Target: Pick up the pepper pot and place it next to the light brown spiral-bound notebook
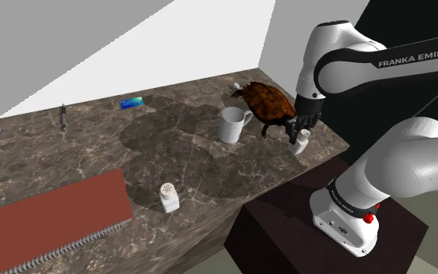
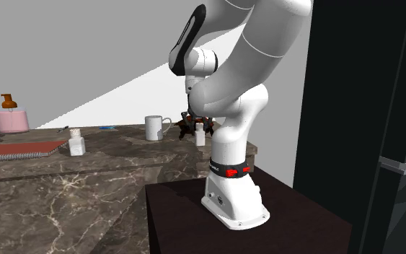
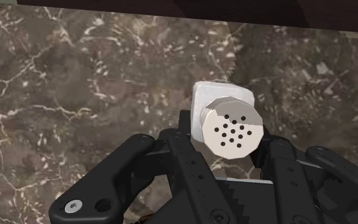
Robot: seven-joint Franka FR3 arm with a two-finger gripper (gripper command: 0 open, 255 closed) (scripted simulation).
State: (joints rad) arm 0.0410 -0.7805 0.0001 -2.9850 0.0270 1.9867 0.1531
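- We're seeing the gripper (image 3: 229, 147) squeezing both fingers narrowly against the white pepper pot (image 3: 233, 129).
- The pot is standing upright by the marble counter's (image 1: 186, 167) edge, beside the turtle figure (image 1: 268, 103).
- The reddish-brown notebook (image 1: 57, 218) is lying well apart.

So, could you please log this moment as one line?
gripper: shut on pepper pot | place: counter edge, beside turtle figure | spiral-bound notebook: not yet reached
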